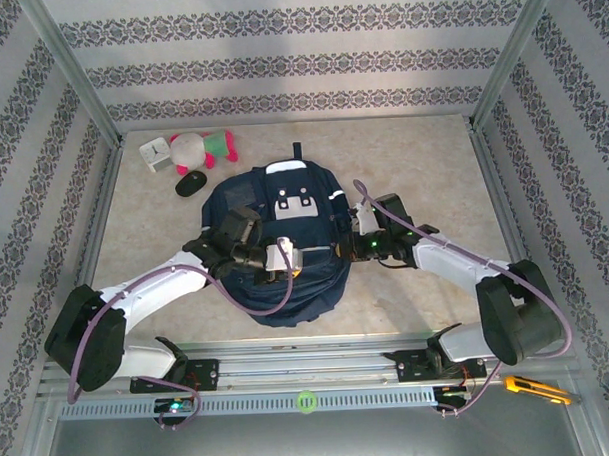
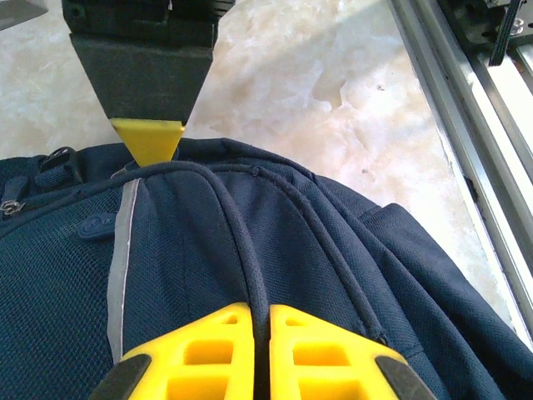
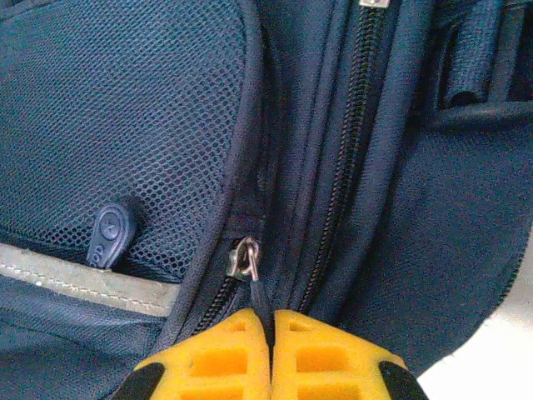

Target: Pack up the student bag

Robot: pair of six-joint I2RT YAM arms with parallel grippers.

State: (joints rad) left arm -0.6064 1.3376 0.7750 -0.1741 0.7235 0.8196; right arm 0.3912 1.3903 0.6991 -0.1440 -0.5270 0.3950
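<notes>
While the left gripper [image 2: 260, 333] clamps a piping cord [image 2: 239, 233] on the student bag [image 2: 350, 275], seemingly bracing it, the right gripper [image 3: 271, 337] pinches the zip pull [image 3: 256, 292], slider [image 3: 244, 260] just ahead of it.

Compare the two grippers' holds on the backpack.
The left gripper pinches a piped seam of the backpack; the right gripper pinches the thin pull of a zip slider. The left reaches over the bag's front; the right sits at its right side. Both are shut, with yellow fingers.
</notes>
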